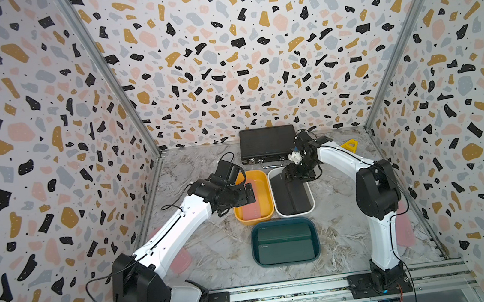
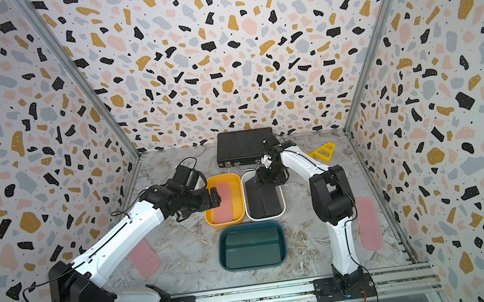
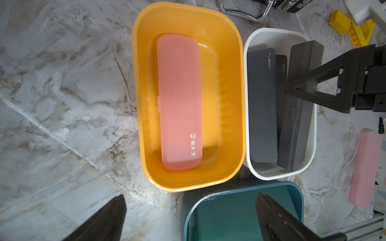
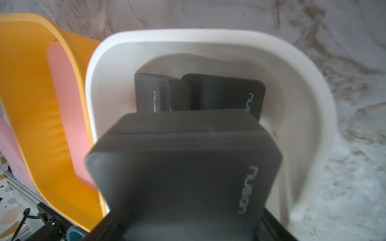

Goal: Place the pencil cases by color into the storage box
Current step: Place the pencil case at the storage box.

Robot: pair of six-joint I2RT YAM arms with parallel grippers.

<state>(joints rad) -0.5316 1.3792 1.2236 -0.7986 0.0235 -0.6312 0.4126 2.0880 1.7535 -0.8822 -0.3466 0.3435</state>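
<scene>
left claw spread wide above yellow tub | right claw clamps black case tilted in white tub

loc: robot lab cell | cues: printed walls, alu rail, marble-look top

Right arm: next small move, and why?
Probably lower a little and open the right fingers. They are shut on a black case, tilted over the white tub where two black cases already lie, so colour matches and only release remains.
</scene>
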